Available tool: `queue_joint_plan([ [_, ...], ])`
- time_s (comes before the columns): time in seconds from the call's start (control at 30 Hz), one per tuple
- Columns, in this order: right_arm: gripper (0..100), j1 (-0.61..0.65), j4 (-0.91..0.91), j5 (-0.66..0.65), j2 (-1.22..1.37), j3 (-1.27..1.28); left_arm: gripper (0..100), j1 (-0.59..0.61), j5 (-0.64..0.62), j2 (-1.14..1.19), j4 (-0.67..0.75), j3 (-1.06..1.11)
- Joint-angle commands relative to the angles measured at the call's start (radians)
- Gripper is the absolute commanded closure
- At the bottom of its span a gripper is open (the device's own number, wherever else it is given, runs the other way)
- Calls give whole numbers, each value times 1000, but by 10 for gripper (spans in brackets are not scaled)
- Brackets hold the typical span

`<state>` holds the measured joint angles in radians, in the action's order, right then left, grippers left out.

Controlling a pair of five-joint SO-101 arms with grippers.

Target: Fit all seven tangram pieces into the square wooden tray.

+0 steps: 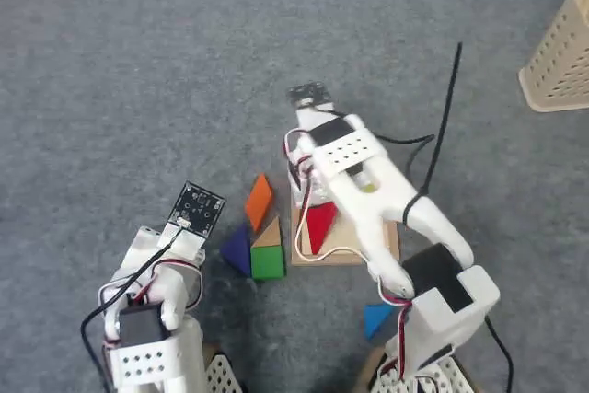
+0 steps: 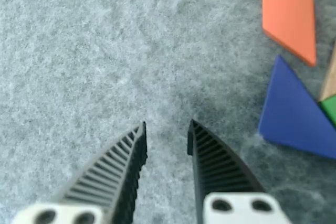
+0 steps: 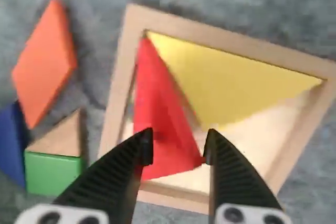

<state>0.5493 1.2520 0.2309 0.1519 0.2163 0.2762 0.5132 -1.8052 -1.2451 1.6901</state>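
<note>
In the high view, the wooden tray is seen on the grey carpet, largely covered by the right arm stretched over it. A red triangle is seen lying inside the tray. Just beside the tray's outer edge, an orange parallelogram, a plain wooden triangle, a green square and a dark blue triangle are clustered together. A light blue triangle is found apart from them, near the right arm's base. The left arm is held back near the cluster.

In the left wrist view, the left gripper is shown with its jaws parted and nothing between them, above bare carpet, with the dark blue triangle near.

In the right wrist view, the right gripper is held with its jaws spread above the red triangle, which is laid against a yellow triangle in the tray. Contact cannot be told.
</note>
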Motion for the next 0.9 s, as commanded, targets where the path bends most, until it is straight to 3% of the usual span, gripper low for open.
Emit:
queue_joint_plan([
  [0.0, 839, -21, 30, -61, -154, -15, 878, 2, 9, -23, 11, -5],
  [0.2, 845, -36, 19, -95, -243, 49, 878, 2, 9, -23, 9, -5],
  [0.37, 998, -35, -41, -187, -219, 132, 878, 2, 9, -23, 9, -5],
  [0.5, 974, -22, -150, -206, -137, 203, 878, 2, 9, -23, 8, -5],
  [0.87, 992, 61, -116, -204, -33, 144, 878, 2, 9, -23, 9, -5],
])
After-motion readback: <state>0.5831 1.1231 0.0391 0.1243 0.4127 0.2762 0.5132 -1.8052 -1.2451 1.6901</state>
